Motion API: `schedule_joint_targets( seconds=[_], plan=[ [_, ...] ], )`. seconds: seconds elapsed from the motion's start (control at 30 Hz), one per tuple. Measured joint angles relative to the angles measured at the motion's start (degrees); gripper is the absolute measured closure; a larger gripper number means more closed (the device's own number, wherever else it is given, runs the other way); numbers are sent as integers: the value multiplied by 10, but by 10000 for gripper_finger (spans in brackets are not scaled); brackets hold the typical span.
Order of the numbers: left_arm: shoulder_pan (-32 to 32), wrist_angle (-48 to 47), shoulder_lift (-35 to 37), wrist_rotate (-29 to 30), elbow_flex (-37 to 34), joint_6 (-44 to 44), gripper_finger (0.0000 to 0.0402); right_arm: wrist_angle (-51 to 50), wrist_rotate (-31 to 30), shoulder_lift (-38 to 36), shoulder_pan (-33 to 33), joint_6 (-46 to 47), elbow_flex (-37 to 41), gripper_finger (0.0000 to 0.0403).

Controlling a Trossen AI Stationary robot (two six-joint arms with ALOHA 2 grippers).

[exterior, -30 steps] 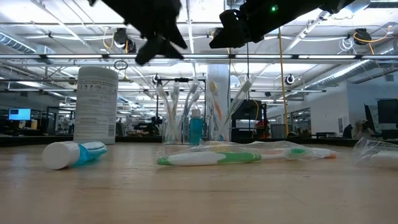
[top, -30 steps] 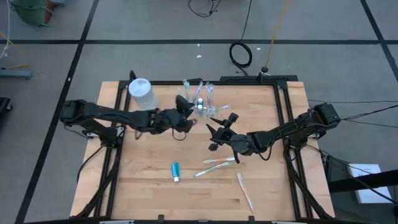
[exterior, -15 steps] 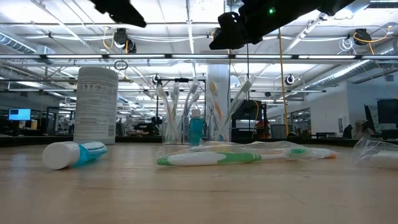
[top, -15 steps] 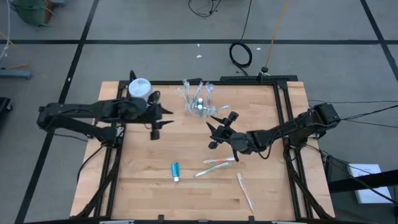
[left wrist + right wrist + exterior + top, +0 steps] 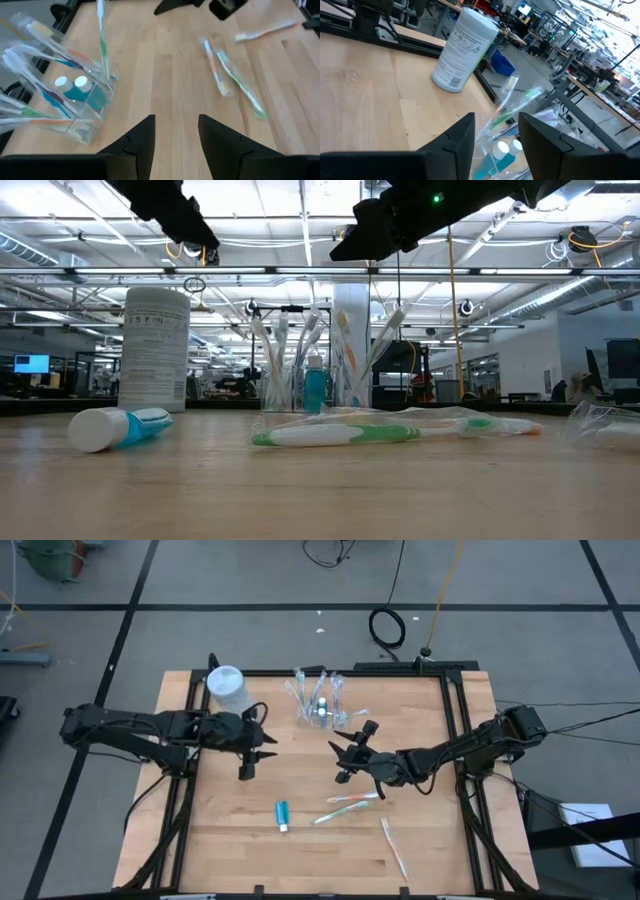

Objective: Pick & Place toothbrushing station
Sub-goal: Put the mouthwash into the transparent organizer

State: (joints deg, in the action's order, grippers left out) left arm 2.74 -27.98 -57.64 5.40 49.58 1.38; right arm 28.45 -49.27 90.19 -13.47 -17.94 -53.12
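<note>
Pulled back from the clear plastic cup a second earlier, the left gripper hung over bare wood near the left side of the counter, its jaws parted and holding nothing. It had swung away toward the white cylindrical container, then settled a little forward of it. The right gripper had barely shifted, hovering just in front of the cup with its jaws also apart and empty.

The cup stood at the back of the counter, bristling with toothbrushes and holding two small blue tubes. Left loose on the wood were a blue toothpaste tube toward the front, two wrapped toothbrushes lying together near the middle, and another wrapped toothbrush nearer the front right.

Judging by the empty left jaws, a delivery to the cup looked complete, with the loose tube and brushes not yet collected.
</note>
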Motion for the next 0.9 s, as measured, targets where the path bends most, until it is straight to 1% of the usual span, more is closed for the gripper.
schedule_joint_targets(
  seconds=[0.23,0.73,0.9],
  plan=[
    [0,32,-21,0,0,-1,250,0,0,0,0,-8,0,261],
    [0,91,-25,1,0,-2,249,0,-1,0,0,-8,0,261],
    [0,92,-25,1,0,-2,249,0,-1,0,0,-8,0,261]
  ],
)
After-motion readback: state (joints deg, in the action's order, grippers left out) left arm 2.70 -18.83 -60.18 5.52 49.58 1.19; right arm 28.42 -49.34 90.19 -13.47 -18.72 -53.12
